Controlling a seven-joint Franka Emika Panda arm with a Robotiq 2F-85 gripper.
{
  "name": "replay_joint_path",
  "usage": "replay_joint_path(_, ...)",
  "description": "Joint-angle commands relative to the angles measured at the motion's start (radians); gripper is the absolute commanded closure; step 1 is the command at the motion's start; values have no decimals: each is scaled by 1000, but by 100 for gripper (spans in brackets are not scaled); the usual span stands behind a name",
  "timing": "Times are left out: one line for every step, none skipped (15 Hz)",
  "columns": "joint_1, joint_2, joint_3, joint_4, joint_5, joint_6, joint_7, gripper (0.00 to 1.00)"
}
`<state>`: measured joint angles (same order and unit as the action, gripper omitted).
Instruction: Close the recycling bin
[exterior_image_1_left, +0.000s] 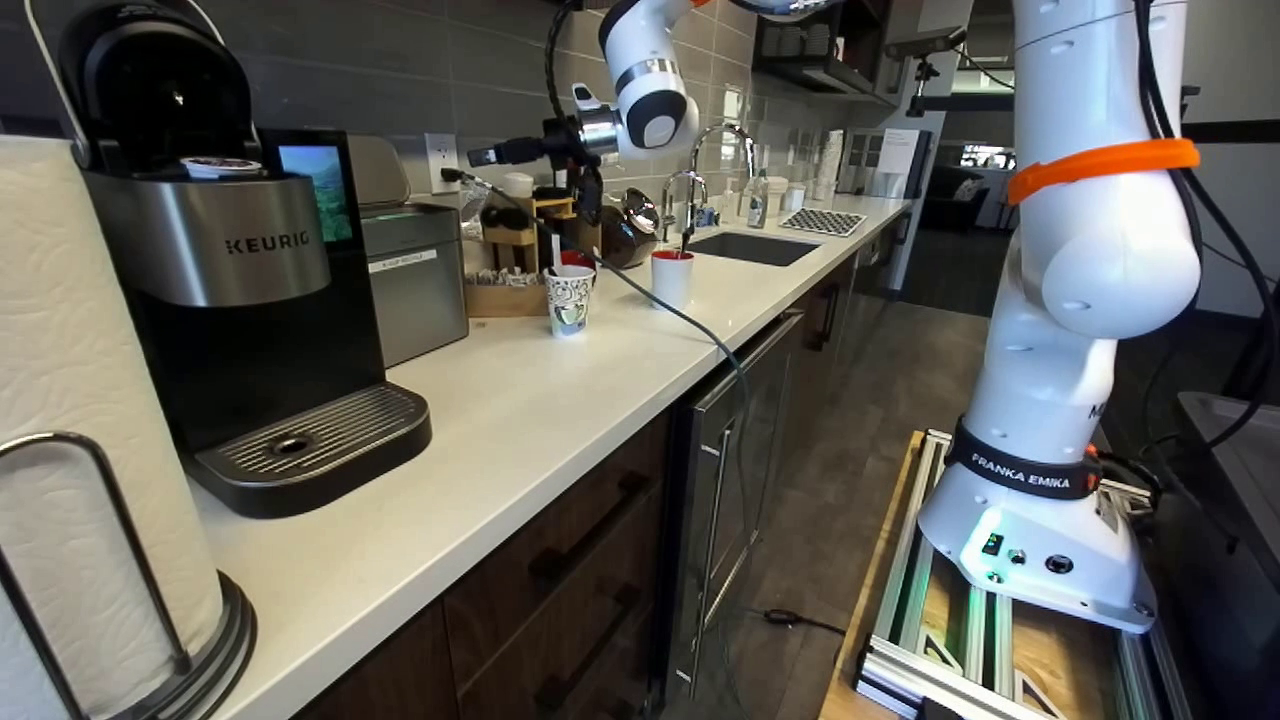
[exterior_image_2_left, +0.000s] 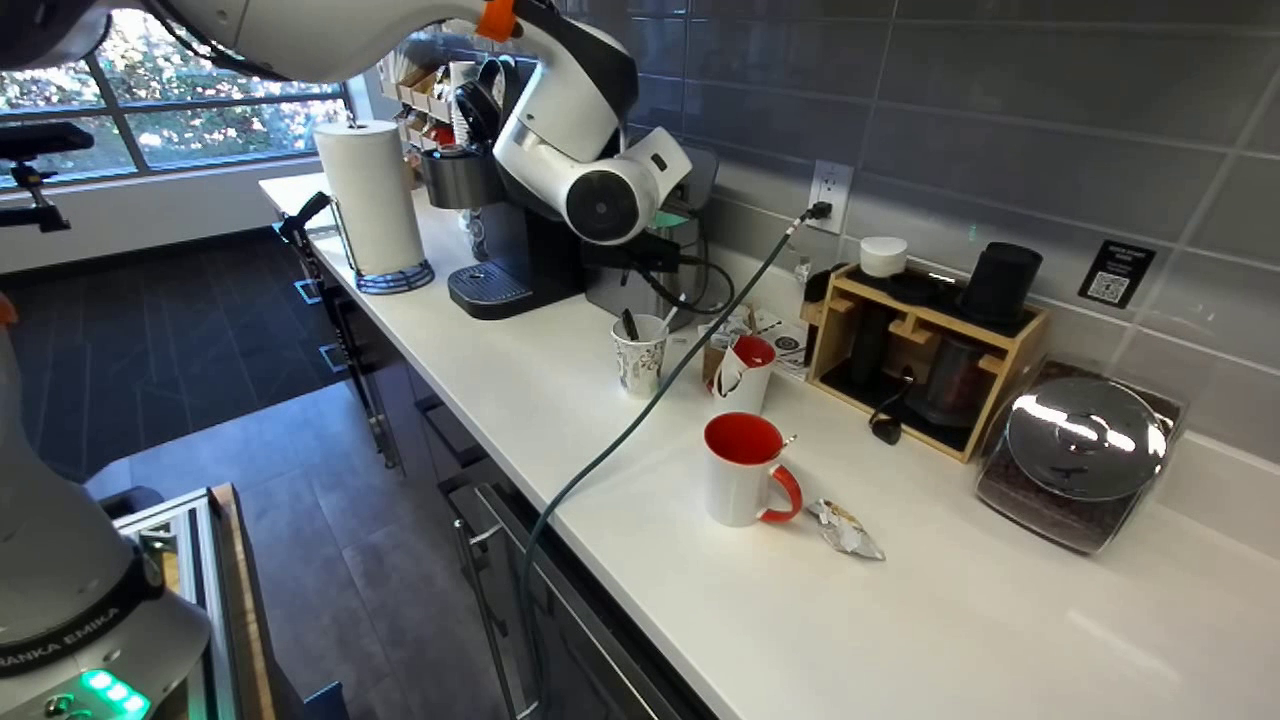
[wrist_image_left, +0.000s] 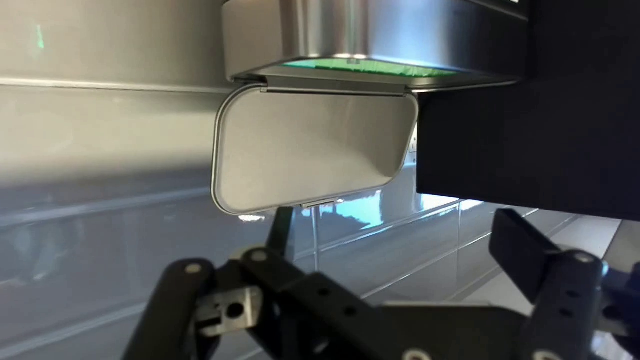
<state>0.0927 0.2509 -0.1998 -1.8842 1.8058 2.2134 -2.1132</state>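
Gripper (wrist_image_left: 394, 215) nearest: fingers (wrist_image_left: 520, 250) spread wide, nothing between. Ahead we get the raised lid (wrist_image_left: 315, 150), offset toward one finger, long axis roughly along the fingertip span, free edge on our side in the wrist view; in an exterior view the fingertips (exterior_image_1_left: 482, 157) stand apart from it. Beyond the hinge (wrist_image_left: 335, 91) we see the recycling bin (exterior_image_1_left: 420, 290), uncovered, beside the coffee maker (exterior_image_1_left: 215, 240). We'd push from the wall (exterior_image_1_left: 350, 60) side.
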Motion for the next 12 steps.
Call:
replay_joint_path(-69, 89, 53, 130, -76, -42, 3, 0)
replay_joint_path(-80, 110, 61, 162, -99, -54, 13, 0)
replay_joint_path(-88, 136, 70, 196, -122, -63, 21, 0)
replay_joint_path(-95, 164, 78, 232, -146, -67, 26, 0)
replay_joint_path(-103, 196, 86, 274, -163, -82, 36, 0)
replay_joint_path(-111, 224, 94, 310, -168, -94, 40, 0)
replay_joint_path(-114, 248, 103, 344, -162, -83, 54, 0)
replay_joint_path(-111, 170, 108, 248, -143, -51, 21, 0)
replay_joint_path(-114, 188, 114, 268, -143, -51, 23, 0)
replay_joint_path(-116, 191, 116, 268, -142, -52, 23, 0)
replay_joint_path(-117, 189, 117, 267, -142, -52, 23, 0)
replay_joint_path(-121, 203, 120, 287, -142, -64, 30, 0)
